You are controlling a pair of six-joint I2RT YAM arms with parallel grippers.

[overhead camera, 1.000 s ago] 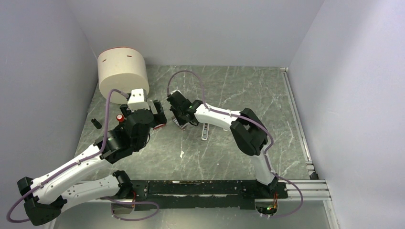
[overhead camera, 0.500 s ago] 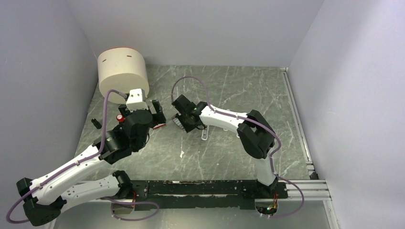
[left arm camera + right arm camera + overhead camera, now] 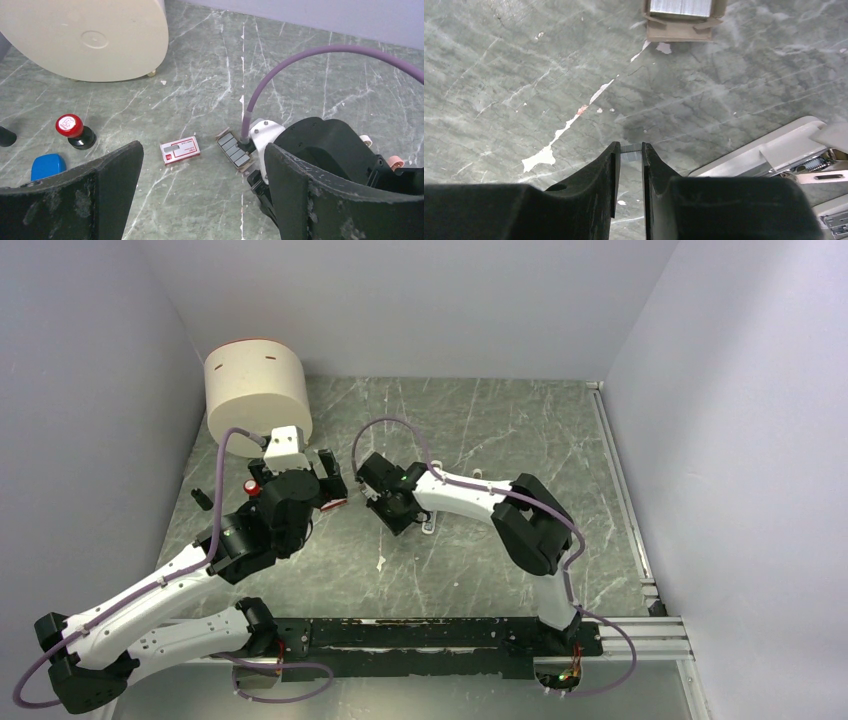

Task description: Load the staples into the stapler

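My right gripper (image 3: 630,148) is shut on a thin strip of staples (image 3: 631,147) that shows between its fingertips just above the floor. The white stapler (image 3: 769,149) lies open to its lower right; in the top view it (image 3: 431,524) peeks out beside the right gripper (image 3: 393,508). A cardboard tray with more staples (image 3: 679,7) lies further ahead, and shows in the left wrist view (image 3: 233,149). The red-and-white staple box (image 3: 180,150) lies on the floor between the wide-open fingers of my left gripper (image 3: 202,148), which holds nothing.
A big cream cylinder (image 3: 257,391) stands at the back left. A red-topped stamp (image 3: 70,129), a blue piece (image 3: 48,165) and a black piece (image 3: 5,136) lie left of the box. A pink stubby piece (image 3: 396,161) sits by the right arm.
My right gripper has come nearer from over the staple tray, down next to the stapler, with the staple strip in it. The left arm has not moved.
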